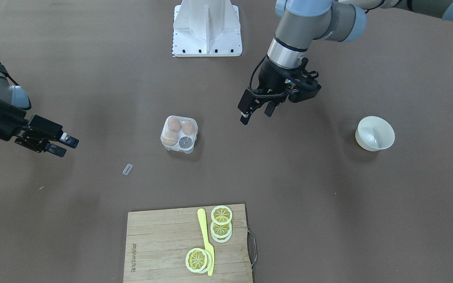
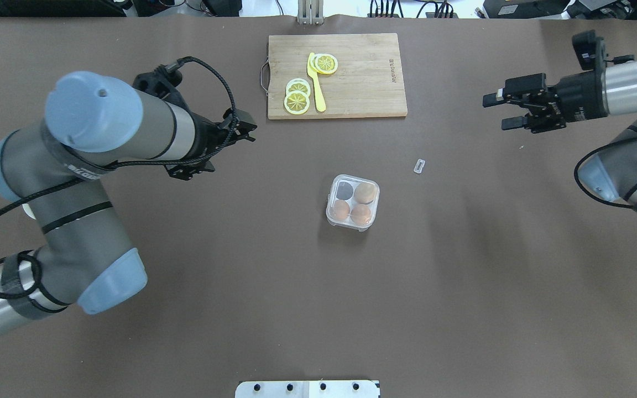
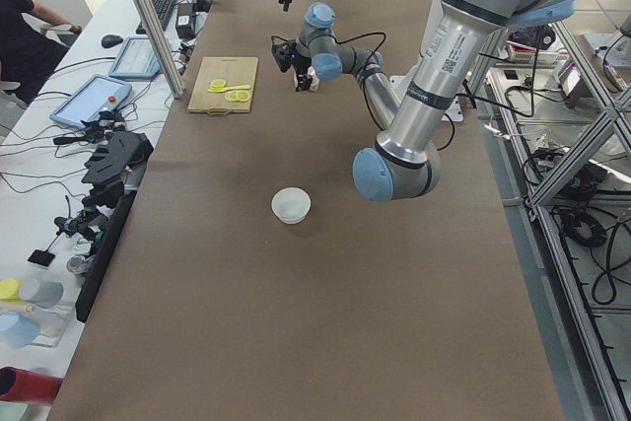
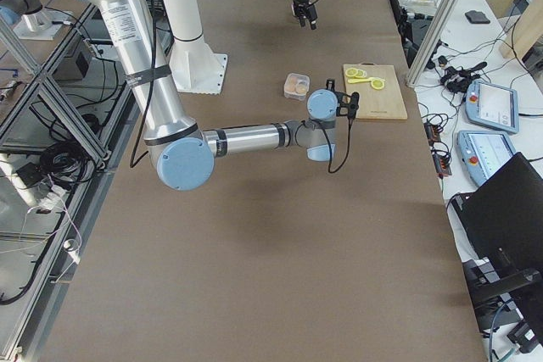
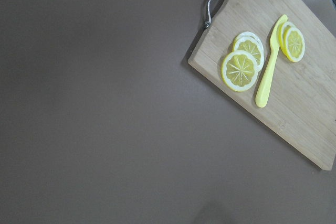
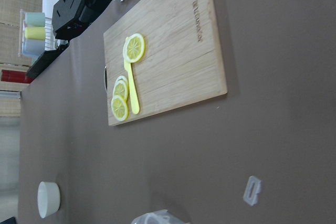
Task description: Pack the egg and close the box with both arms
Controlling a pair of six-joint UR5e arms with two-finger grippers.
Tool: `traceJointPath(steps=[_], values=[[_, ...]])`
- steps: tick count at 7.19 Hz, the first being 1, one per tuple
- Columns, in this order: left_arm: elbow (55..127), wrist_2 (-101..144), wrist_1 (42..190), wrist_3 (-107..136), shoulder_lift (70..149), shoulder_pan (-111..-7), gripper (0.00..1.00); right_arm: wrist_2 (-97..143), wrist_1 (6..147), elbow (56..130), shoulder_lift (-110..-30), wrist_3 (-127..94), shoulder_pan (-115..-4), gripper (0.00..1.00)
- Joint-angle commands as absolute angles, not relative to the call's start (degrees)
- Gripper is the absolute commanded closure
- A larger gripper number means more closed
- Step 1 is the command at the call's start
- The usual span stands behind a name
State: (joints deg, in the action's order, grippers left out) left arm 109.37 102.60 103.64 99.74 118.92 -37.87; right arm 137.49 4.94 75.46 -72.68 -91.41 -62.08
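**Eggs are in, both claws hanging clear. Is that lid actually snapped?**

The clear plastic egg box sits dead centre of the overhead frame with three of its four round cells filled. Two smooth reddish-brown eggs lie along its lower edge. The task's egg is one of those, can't tell which. There's a paler tan egg at its upper right. The lid looks folded down, but it's see-through, so I can't say it's latched.

The left gripper hangs upper right of the box in the front view, fingers spread, nothing in them. The right gripper is well off at the overhead's upper right, also spread and empty.

If closing is what's left, I'd steady one wall with one claw and press the lid's edge with the other, gently. Thin glossy plastic flexes and probably skids on that matte brown table, and eggshell won't forgive a hard push. A small clear tab-like piece lies loose near the box.
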Motion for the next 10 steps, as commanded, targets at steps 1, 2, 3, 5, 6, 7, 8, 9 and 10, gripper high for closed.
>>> traceJointPath(steps=[1, 2, 3, 5, 6, 7, 8, 9, 10], values=[[115.5, 103.0, 102.4, 93.5, 112.4, -42.1, 0.03, 137.7, 14.4, 75.5, -77.8, -72.6, -67.3, 0.01], [116.6, 105.0, 102.4, 91.2, 109.8, -44.0, 0.03, 137.7, 18.9, 75.5, -80.2, -62.4, -68.7, 0.01], [117.8, 108.0, 102.4, 87.4, 107.5, -48.0, 0.03, 137.7, 23.0, 75.5, -82.2, -54.7, -70.1, 0.01], [118.2, 114.0, 102.4, 79.0, 103.1, -55.5, 0.03, 137.6, 27.3, 75.3, -86.4, -43.1, -72.2, 0.01], [119.7, 115.3, 102.4, 74.7, 99.7, -58.3, 0.03, 136.9, 32.0, 75.3, -87.0, -35.2, -73.9, 0.01], [120.6, 117.9, 102.4, 69.4, 96.1, -61.6, 0.03, 136.8, 39.1, 75.3, -86.8, -25.5, -76.3, 0.0], [120.6, 120.1, 102.4, 64.5, 93.9, -65.2, 0.03, 136.8, 45.9, 75.5, -86.7, -18.7, -77.9, 0.0], [120.6, 121.7, 102.4, 59.6, 91.3, -67.7, 0.03, 136.4, 49.8, 75.5, -86.6, -14.8, -78.5, 0.0], [120.8, 122.9, 102.4, 53.7, 88.4, -70.4, 0.03, 135.3, 54.3, 75.5, -86.6, -10.2, -79.2, 0.0]])
